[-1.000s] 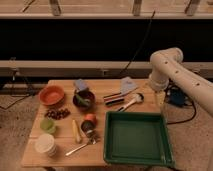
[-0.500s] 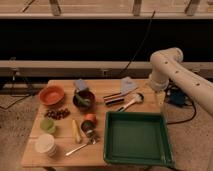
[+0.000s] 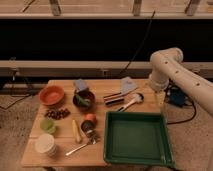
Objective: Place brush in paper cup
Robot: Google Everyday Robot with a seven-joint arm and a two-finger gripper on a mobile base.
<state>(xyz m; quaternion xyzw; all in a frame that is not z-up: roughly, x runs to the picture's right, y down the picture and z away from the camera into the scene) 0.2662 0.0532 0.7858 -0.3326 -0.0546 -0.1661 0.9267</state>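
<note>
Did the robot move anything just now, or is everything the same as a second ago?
Nothing changed that I can see. The robot's hand stayed above the table's back right edge, holding nothing. The brush stayed lying behind the green tray, and the paper cup stayed at the front left corner.

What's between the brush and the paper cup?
Camera view: an orange round item and a yellowish stick. The gripper hangs right of the brush.

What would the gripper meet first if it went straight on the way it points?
Probably the table, near its right edge beside the brush: the gripper hangs above there, pointing down; depth unclear.
</note>
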